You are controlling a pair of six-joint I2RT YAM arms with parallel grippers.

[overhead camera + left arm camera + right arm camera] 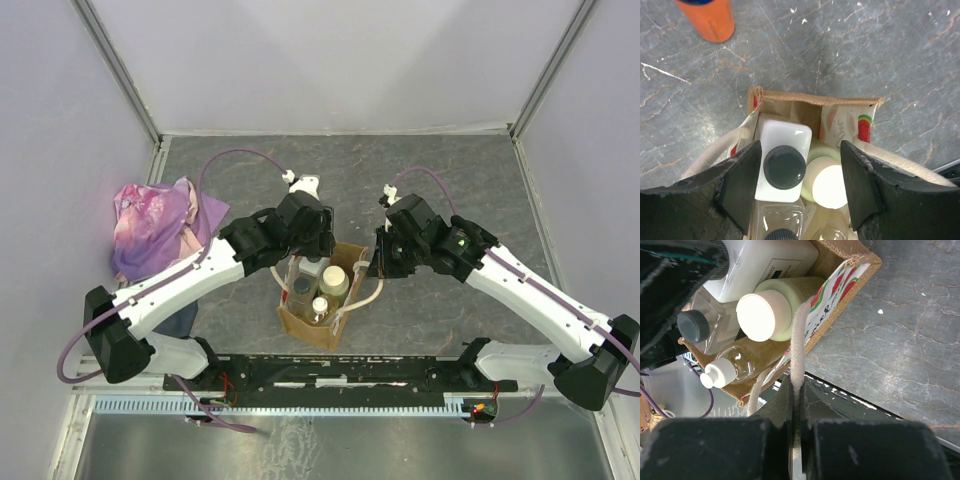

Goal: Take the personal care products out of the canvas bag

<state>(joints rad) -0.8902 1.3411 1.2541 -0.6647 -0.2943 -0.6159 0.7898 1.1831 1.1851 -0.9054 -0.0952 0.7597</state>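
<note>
The tan canvas bag [298,326] stands between the arms with several bottles upright inside. My left gripper [308,250] hangs open over its far end. In the left wrist view its open jaws [800,167] straddle the white rectangular bottle with a dark cap [784,167] and a pale green bottle with a cream cap [826,186], touching neither. An orange bottle [707,19] stands on the table beyond the bag [815,98]. My right gripper [796,390] is shut on a cream loop handle [798,335] at the bag's right side [383,265]. A clear grey-capped bottle [692,326] and a clear white-capped bottle [720,372] are also inside.
A pink-purple garment [150,225] lies at the left wall, with a grey-blue cloth [180,320] partly under the left arm. The black base rail [340,375] runs just in front of the bag. Walls close in the table on the left, the right and the far side.
</note>
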